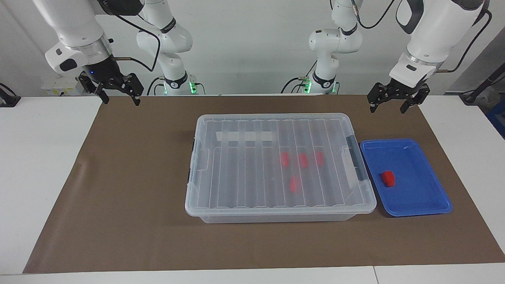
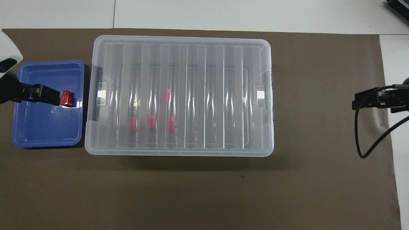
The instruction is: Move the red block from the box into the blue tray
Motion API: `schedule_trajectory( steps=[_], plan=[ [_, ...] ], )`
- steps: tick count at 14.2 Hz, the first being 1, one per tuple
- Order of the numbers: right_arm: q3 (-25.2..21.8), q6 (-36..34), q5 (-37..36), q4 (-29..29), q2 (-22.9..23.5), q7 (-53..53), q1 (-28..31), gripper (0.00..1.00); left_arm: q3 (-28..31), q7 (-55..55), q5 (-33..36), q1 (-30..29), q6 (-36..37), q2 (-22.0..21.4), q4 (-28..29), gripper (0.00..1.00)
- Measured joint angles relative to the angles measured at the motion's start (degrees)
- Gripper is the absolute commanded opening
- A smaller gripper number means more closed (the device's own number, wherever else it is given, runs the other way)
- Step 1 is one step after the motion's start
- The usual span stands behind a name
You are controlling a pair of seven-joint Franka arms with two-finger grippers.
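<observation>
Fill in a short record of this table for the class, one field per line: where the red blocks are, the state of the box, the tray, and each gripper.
box: clear box mid-table, lid on
blocks in box: four red blocks seen through the lid
blue tray: blue tray beside the box, at the left arm's end of the table
block in tray: one red block lying free
left gripper: left gripper open, empty, raised clear of the tray
right gripper: right gripper open, empty, raised at the right arm's end of the table
</observation>
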State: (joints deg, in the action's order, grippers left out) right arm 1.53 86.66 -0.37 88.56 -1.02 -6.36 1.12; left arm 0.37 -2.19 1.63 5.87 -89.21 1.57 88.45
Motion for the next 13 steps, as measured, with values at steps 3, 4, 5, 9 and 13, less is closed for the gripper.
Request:
schedule_trajectory(
  steps=[3, 4, 5, 9, 13],
  plan=[
    [0.0, -0.02, 0.0, 0.11, 0.0, 0.0, 0.0, 1.0, 0.45, 0.0, 0.0, -1.87, 0.0, 0.0, 0.17, 1.0],
    [-0.01, -0.02, 0.0, 0.12, 0.0, 0.0, 0.0, 1.0, 0.49, 0.01, 0.0, -2.56, 0.0, 0.0, 0.18, 1.0],
    [-0.01, -0.04, 0.0, 0.12, 0.0, 0.0, 0.0, 1.0, 0.53, 0.0, 0.0, -3.01, 0.0, -0.01, 0.19, 1.0],
    [-0.15, -0.07, 0.0, 0.13, 0.0, 0.0, 0.0, 1.0, 0.45, 0.0, 0.0, -3.33, 0.0, -0.01, 0.2, 1.0],
    [-0.28, -0.11, 0.0, 0.14, 0.0, 0.0, 0.0, 1.0, 0.38, 0.0, 0.0, -3.33, 0.0, -0.01, 0.2, 1.0]
  ],
)
